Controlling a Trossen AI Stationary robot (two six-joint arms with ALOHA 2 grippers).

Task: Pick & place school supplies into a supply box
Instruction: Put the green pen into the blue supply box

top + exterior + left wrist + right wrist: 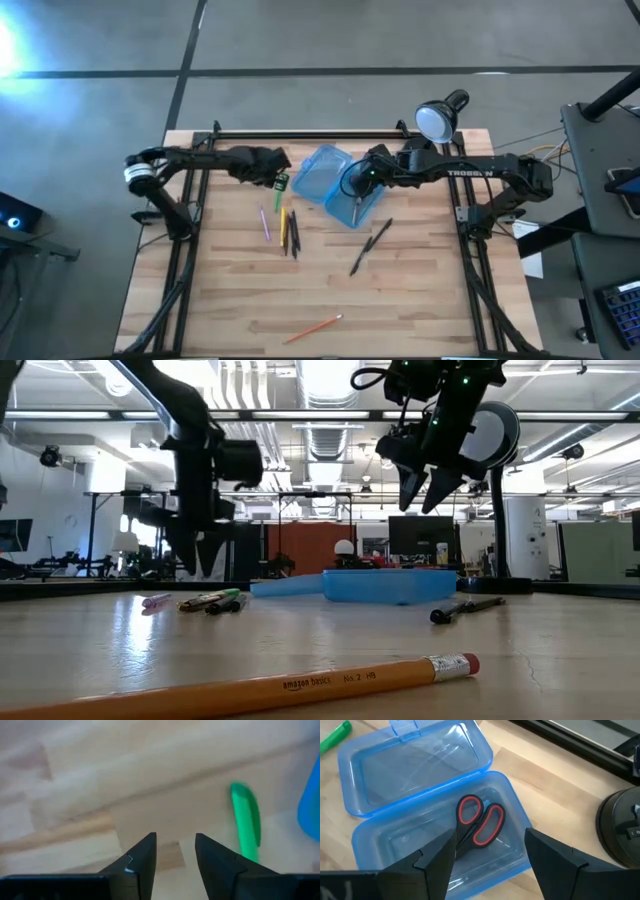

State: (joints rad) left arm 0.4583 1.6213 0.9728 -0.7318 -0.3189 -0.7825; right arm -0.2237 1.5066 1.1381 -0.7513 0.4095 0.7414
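The translucent blue supply box [335, 185] lies open on the table, both halves up; it also shows in the right wrist view [415, 767]. The red-handled scissors [480, 822] lie flat in one half, their blades hidden behind my finger. My right gripper [490, 855] hangs open above them, well clear of the box in the low view [420, 485]. My left gripper [175, 847] is open and empty, low over the table left of the box, beside a green pen [246, 822]. Pink [265, 223], yellow [283, 226] and dark [293, 238] pens lie nearer.
Two black pens [370, 245] lie right of the middle. An orange pencil [312, 327] lies near the front edge, close up in the low view [250, 690]. A black desk lamp [440, 115] stands at the back right.
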